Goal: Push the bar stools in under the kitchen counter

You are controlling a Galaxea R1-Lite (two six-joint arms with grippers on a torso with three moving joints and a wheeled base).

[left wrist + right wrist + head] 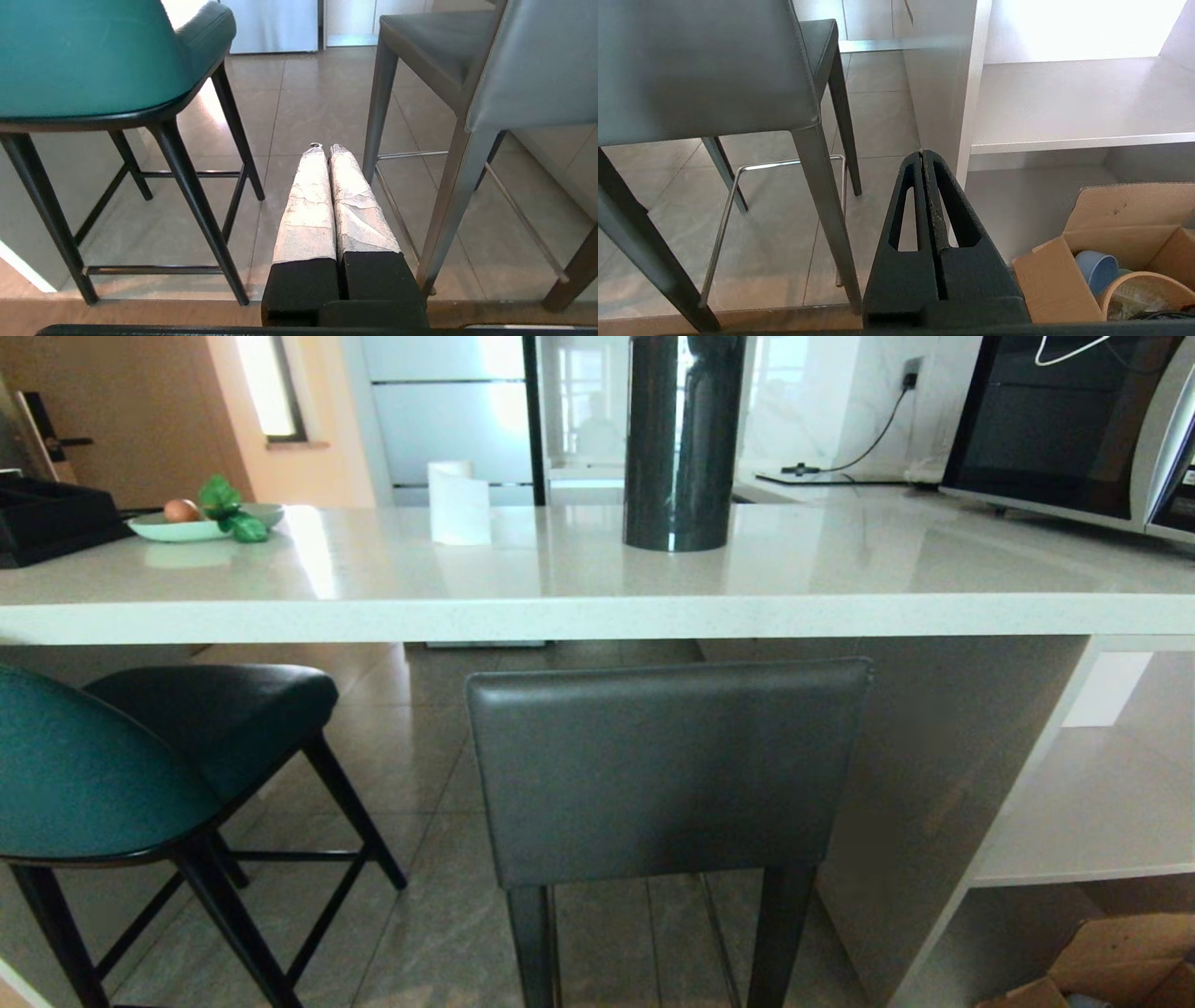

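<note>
Nearest, the left tool (325, 148) and right tool (921, 153) hang low, both clenched on nothing. The grey stool (667, 770), boxy-backed, stands centre, its backrest just below the tabletop (597, 616) edge. The teal stool (89, 775), curved-backed on thin black legs, stands left, angled. Bare floor (420, 747) lies open under the slab.

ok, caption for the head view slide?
Dark grey leather stool and teal curved-back stool facing the glossy off-white counter.
</note>
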